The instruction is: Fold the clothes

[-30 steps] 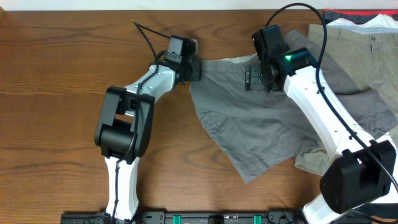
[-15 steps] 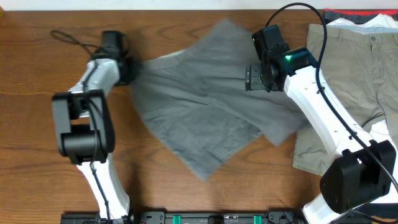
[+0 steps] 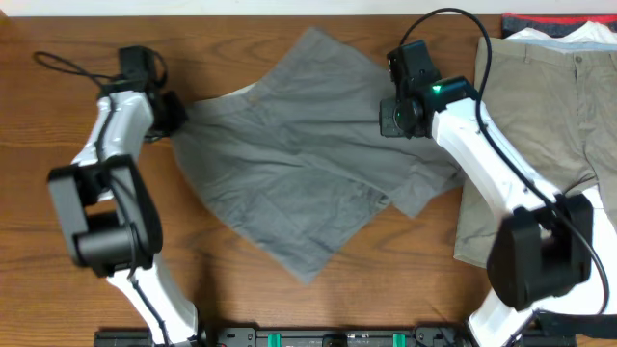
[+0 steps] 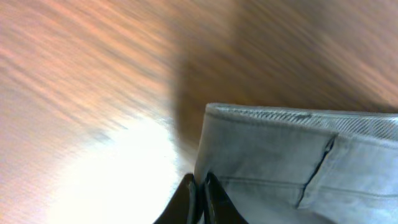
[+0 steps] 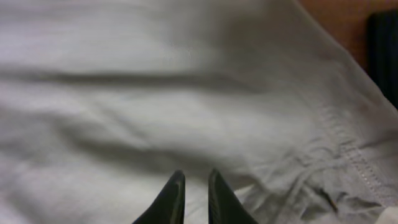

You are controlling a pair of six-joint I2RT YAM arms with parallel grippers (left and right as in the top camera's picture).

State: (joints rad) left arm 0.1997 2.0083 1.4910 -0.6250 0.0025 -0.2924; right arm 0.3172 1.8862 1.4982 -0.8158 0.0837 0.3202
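Note:
The wrinkled grey shorts (image 3: 289, 164) lie spread across the middle of the wooden table. My left gripper (image 3: 176, 116) is at their left corner. In the left wrist view it (image 4: 200, 186) is shut on the edge of the waistband (image 4: 280, 118), just above the wood. My right gripper (image 3: 390, 118) hovers above the shorts' upper right part. In the right wrist view its fingertips (image 5: 196, 183) stand almost together with a thin strip of the grey cloth (image 5: 155, 93) visible below between them. The khaki trousers (image 3: 549, 125) lie at the right, partly under the right arm.
A white garment (image 3: 578, 34) and a red-black one (image 3: 525, 19) lie at the back right corner, above the trousers. The left arm's cable (image 3: 58, 66) trails over the wood at the far left. Bare table (image 3: 58, 270) shows at the front left.
My left gripper has dragged the waistband corner far to the left, and the shorts have spread out flatter. My right gripper's jaws have closed from wide apart to nearly together.

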